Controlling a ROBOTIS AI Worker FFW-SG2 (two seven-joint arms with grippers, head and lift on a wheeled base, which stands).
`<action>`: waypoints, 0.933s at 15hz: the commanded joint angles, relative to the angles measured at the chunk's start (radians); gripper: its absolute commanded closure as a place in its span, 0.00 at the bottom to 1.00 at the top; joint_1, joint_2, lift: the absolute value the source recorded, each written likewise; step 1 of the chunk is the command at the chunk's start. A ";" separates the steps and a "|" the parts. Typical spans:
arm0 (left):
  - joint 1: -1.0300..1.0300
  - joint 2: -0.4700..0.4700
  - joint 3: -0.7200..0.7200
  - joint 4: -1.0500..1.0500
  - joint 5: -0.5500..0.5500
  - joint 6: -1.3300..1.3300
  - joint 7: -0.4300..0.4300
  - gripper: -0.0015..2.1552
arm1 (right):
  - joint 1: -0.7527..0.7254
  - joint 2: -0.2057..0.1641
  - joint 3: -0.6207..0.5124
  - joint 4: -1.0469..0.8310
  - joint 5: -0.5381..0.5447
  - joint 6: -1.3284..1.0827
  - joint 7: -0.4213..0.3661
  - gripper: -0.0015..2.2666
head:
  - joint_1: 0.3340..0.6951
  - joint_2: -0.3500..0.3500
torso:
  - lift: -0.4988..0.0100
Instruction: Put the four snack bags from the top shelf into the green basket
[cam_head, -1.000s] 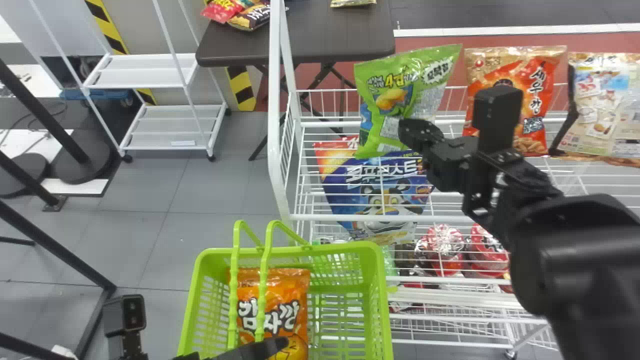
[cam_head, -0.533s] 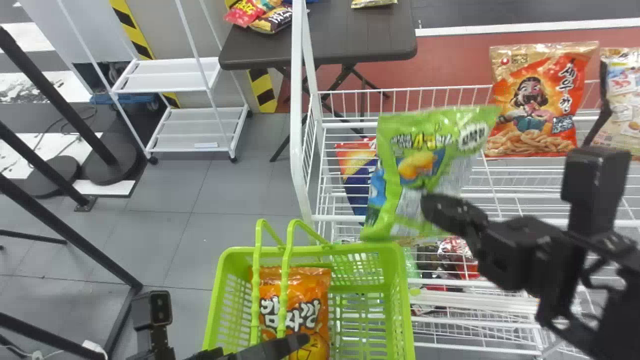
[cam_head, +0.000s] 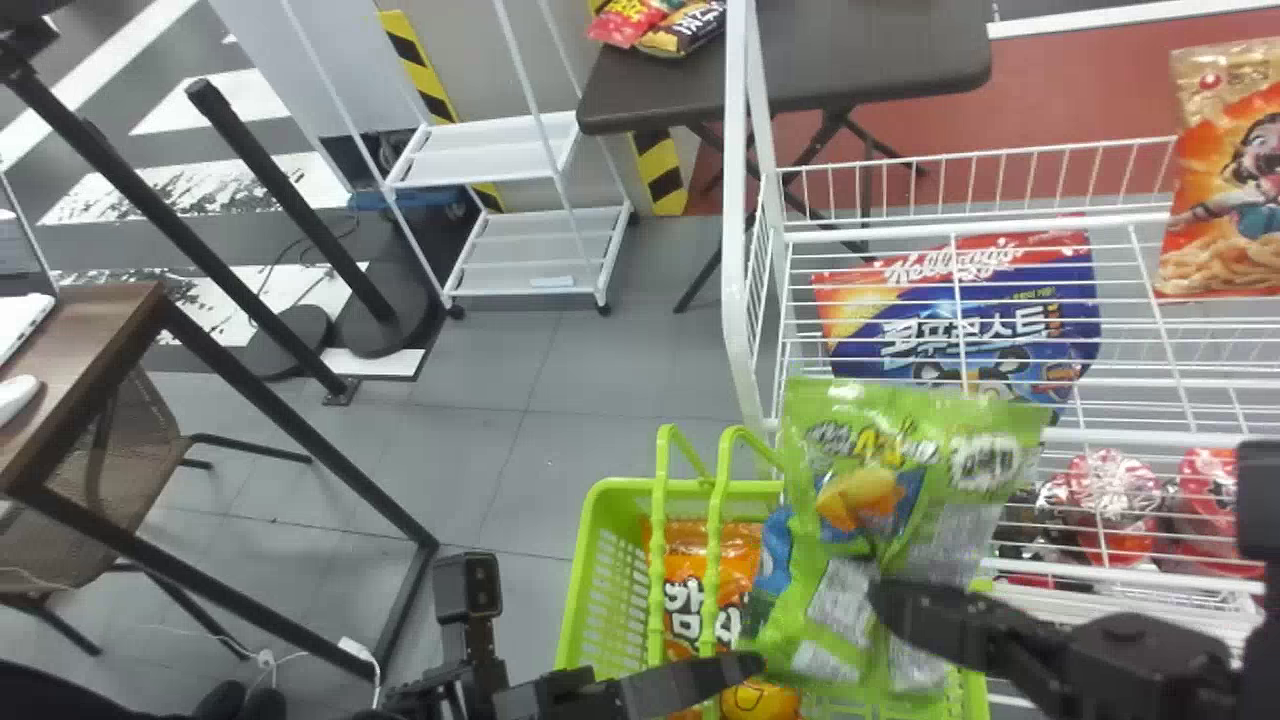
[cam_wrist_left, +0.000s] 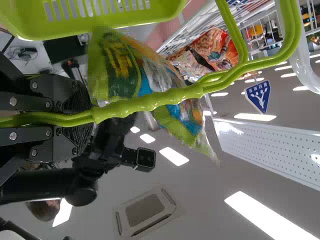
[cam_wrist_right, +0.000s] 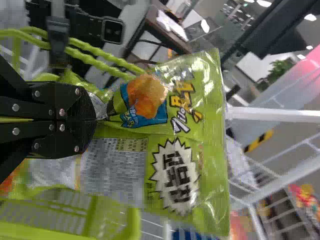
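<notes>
We see the big white rack (cam_head: 736, 200) behind and right of the green basket (cam_head: 615, 488). Over the basket's right side hangs our green snack bag (cam_head: 900, 440). An orange snack bag (cam_head: 686, 570) is inside the basket. Our right gripper (cam_head: 885, 596) pinches the green bag; our left gripper (cam_head: 738, 668) squeezes the basket's handles (cam_head: 657, 570).

Left arm (cam_head: 530, 697): comes in from the head view's bottom edge, held low.
Left gripper (cam_head: 750, 664): points rightward, fingers (cam_wrist_left: 75, 102) clamped with a slim gap between.
Right arm (cam_head: 1150, 655): comes in at lower right.
Right gripper (cam_head: 878, 592): points leftward, near the left one but apart, fingers (cam_wrist_right: 75, 102) pinched together.
</notes>
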 joint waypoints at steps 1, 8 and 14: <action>0.000 0.002 0.000 -0.004 0.002 0.000 -0.010 1.00 | -0.027 -0.002 0.039 0.077 0.020 0.037 -0.001 0.99 | 1.00 1.00 | 0.98; 0.007 0.005 0.003 -0.007 0.007 0.003 -0.010 1.00 | -0.163 -0.005 0.183 0.269 0.122 0.071 -0.066 0.21 | 1.00 1.00 | 0.98; 0.003 0.008 0.002 -0.004 0.008 0.003 -0.010 1.00 | -0.133 -0.010 -0.015 0.140 0.060 0.003 -0.044 0.02 | 1.00 1.00 | 0.98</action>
